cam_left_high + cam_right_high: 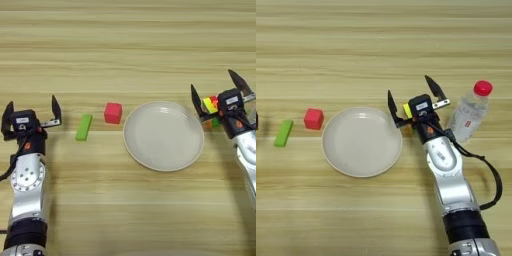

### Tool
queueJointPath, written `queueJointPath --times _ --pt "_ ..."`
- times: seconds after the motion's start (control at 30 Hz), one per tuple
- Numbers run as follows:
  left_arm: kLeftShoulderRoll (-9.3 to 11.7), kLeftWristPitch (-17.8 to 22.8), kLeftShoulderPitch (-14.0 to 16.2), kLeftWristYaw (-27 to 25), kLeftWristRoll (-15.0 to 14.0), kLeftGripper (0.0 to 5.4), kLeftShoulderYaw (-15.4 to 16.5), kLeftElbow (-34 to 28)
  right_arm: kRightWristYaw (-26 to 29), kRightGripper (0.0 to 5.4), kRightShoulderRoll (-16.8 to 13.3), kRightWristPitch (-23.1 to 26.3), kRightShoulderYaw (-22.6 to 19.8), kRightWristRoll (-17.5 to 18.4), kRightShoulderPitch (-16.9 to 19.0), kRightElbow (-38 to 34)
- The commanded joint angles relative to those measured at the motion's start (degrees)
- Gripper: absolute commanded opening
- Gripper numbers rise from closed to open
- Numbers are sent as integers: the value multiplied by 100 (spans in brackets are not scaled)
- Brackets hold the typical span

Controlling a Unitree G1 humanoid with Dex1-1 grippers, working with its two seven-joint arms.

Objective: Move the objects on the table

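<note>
A green bar (pixel 84 127) lies on the table (pixel 125 45) left of centre, and a small red cube (pixel 113 113) sits just right of it. My left gripper (pixel 31 110) stands open at the left edge, a short way left of the green bar, holding nothing. The multicoloured puzzle cube (pixel 210 105) rests just past the plate's right rim, mostly hidden under my right gripper (pixel 218 91). That gripper hangs over it with its fingers spread wide open, tips pointing away from me. Only yellow, red, orange and green patches of the cube show.
A round white plate (pixel 362 141) lies in the middle between the red cube and the right gripper. A clear plastic bottle (pixel 470 112) with a red cap stands right of the right gripper, close to its outer finger.
</note>
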Motion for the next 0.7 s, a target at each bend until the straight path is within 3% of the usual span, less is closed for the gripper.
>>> queueJointPath --times 0.03,0.7 --pt "53 -11 3 23 51 540 -52 -7 -159 535 -21 41 -70 -129 -225 352" --pt "41 -13 6 22 35 540 -87 3 -174 535 23 274 -262 78 -402 1153"
